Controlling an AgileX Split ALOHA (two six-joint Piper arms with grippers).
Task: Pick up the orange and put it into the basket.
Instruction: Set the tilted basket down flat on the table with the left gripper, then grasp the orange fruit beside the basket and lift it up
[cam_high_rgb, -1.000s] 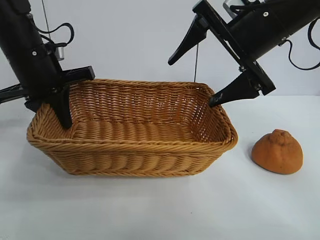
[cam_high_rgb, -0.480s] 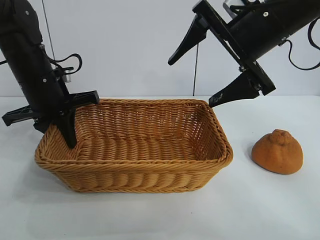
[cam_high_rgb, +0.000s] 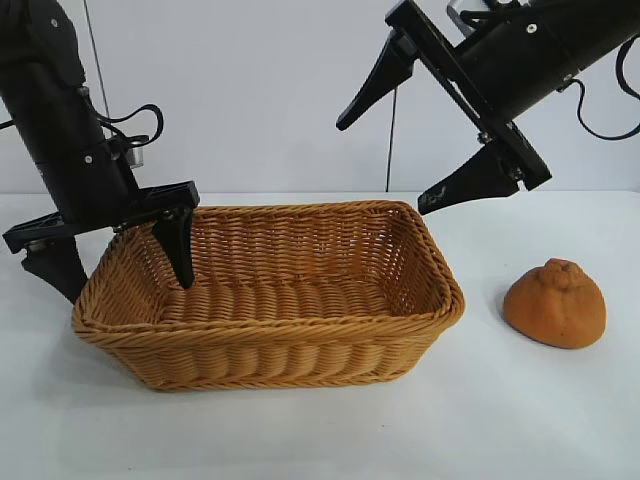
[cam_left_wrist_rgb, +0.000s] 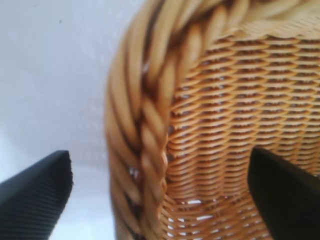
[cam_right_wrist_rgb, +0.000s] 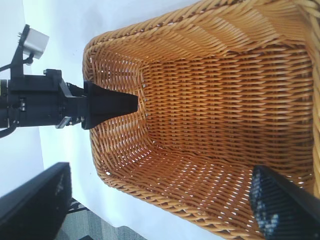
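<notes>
The orange (cam_high_rgb: 555, 303) lies on the white table to the right of the basket (cam_high_rgb: 280, 352), apart from it. My left gripper (cam_high_rgb: 118, 265) is open and straddles the basket's left rim, one finger inside and one outside. In the left wrist view the braided rim (cam_left_wrist_rgb: 145, 125) runs between the spread fingers (cam_left_wrist_rgb: 35, 200), with none of them touching it. My right gripper (cam_high_rgb: 383, 167) hangs open and empty above the basket's right end, well above the orange. In the right wrist view the basket (cam_right_wrist_rgb: 210, 100) has nothing in it.
The white table (cam_high_rgb: 500, 420) stretches in front of the basket and around the orange. A pale wall stands behind. The left arm's finger (cam_right_wrist_rgb: 110, 105) shows inside the basket's far end in the right wrist view.
The left gripper, shut on the basket's left rim before, has opened and let it go. The basket has been lowered onto the table. The right arm has not moved.
</notes>
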